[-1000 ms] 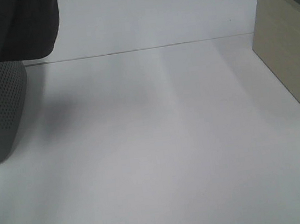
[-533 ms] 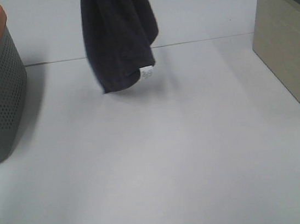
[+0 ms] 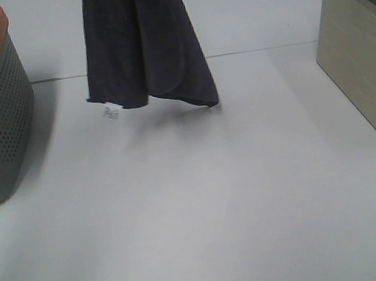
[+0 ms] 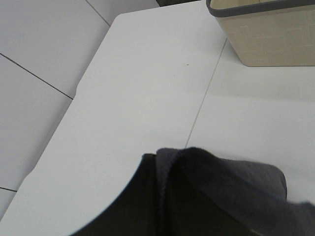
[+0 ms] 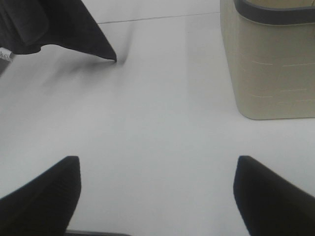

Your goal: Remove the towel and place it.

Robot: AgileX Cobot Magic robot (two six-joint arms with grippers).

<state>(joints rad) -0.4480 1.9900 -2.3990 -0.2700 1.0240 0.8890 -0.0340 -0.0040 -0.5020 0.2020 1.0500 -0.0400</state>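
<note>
On the left of the desk (image 3: 252,208) sits a grey basket (image 3: 0,137). In the middle the towel (image 3: 141,49) hangs down, held by the left fingers (image 4: 123,211). The right fingers (image 5: 49,196) are wide apart, near the beige bin (image 3: 364,55).

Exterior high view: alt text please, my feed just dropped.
A dark towel hangs from above the frame over a white table, its lower edge close to the surface, a small white tag at one corner. A grey perforated basket with an orange rim stands at left, a beige bin at right.
</note>
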